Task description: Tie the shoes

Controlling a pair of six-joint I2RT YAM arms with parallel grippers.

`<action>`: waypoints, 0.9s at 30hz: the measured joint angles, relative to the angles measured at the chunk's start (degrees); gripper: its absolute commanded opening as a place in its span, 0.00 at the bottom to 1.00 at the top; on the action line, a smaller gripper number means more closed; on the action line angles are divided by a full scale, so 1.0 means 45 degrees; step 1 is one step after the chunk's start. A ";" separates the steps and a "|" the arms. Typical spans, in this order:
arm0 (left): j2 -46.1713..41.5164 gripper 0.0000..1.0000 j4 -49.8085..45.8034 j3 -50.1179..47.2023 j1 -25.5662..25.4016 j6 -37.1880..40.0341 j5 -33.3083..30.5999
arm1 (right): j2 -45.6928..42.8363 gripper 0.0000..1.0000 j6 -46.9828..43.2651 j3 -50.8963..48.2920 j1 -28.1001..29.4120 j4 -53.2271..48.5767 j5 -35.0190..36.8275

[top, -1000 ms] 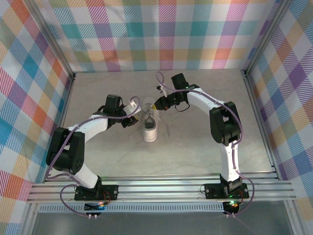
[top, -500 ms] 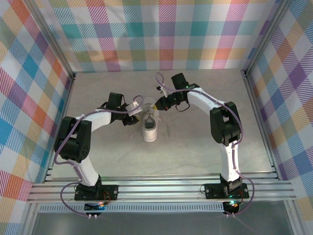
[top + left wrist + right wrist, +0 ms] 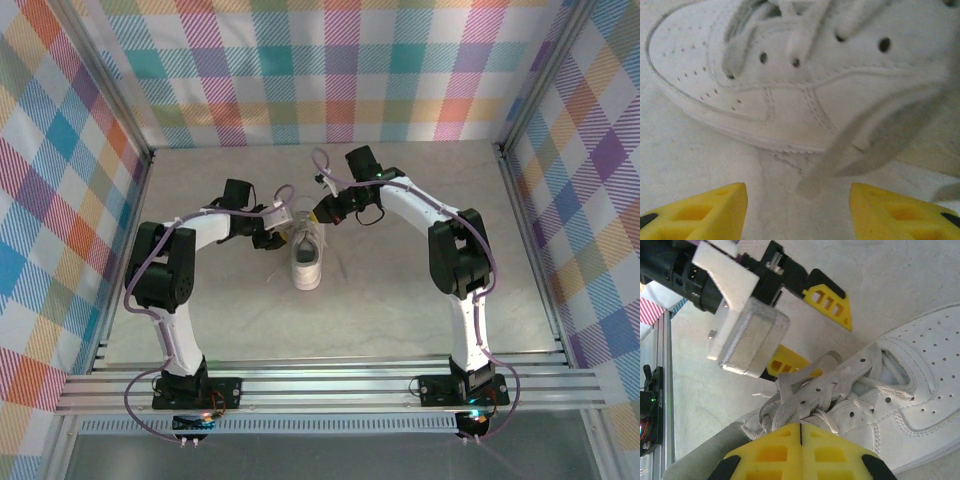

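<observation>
One white sneaker [image 3: 307, 262], two robot arms [image 3: 205, 227] [image 3: 425, 205]

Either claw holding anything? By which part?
The left claw is open, a lace end lying loose in its gap. The right claw is shut at the lace bundle of the sneaker; a pinch cannot be told.

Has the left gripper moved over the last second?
Yes. The left gripper has edged toward the far wall, measured against the sneaker, which has not shifted.

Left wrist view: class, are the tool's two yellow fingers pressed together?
No, the left tool has its fingers well apart, with bare table between them.
</observation>
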 measured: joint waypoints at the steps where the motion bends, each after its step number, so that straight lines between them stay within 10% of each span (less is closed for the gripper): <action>1: 0.0131 0.57 -0.0107 0.0214 0.0005 0.0049 0.0126 | 0.0000 0.00 -0.0034 0.0029 0.0000 -0.0015 0.0029; 10: 0.0699 0.49 -0.1248 0.1083 -0.0010 0.0393 0.0884 | 0.0000 0.00 -0.0083 0.0209 0.0000 -0.0248 0.0253; 15: 0.0772 0.00 -0.1836 0.1098 -0.0029 0.0321 0.0894 | 0.0000 0.00 -0.0078 0.0267 0.0000 -0.0248 0.0539; 27: -0.2006 0.00 -0.3366 0.0549 0.0282 -0.0316 0.0481 | 0.0000 0.00 0.0024 0.0306 0.0058 0.0015 0.1287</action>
